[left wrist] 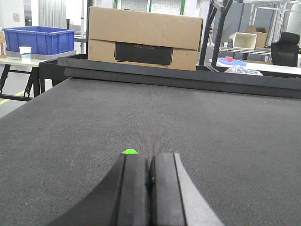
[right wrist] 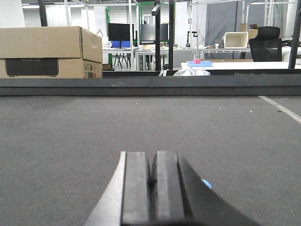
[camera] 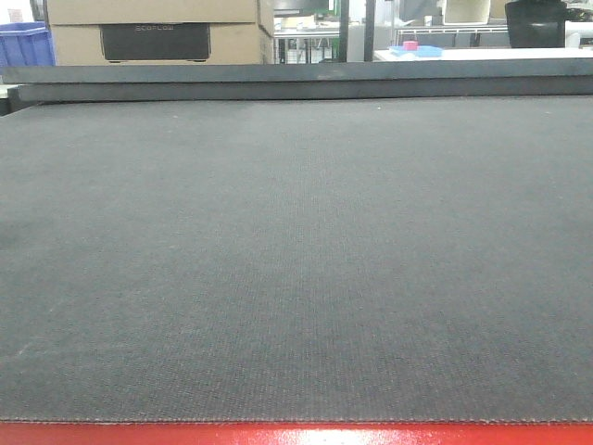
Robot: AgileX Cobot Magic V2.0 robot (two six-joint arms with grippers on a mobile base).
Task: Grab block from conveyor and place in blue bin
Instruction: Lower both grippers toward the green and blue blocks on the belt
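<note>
The conveyor (camera: 296, 260) is a wide dark grey woven belt with a red frame (camera: 296, 434) along its near edge. No block is in view on it in any camera. My left gripper (left wrist: 150, 157) hangs low over the belt (left wrist: 188, 122), shut, its black pads pressed together with nothing between them. My right gripper (right wrist: 152, 157) is likewise shut and holds nothing above the belt (right wrist: 70, 127). A blue bin (left wrist: 40, 40) stands on a side table beyond the belt's far left corner, and its corner also shows in the front view (camera: 23, 44).
A large cardboard box (left wrist: 146, 37) sits behind the belt's dark far rail (camera: 296, 79). On a white table at the far right lies a blue tray with a small pink object (camera: 410, 45). A black office chair (right wrist: 265, 42) and shelving stand further back.
</note>
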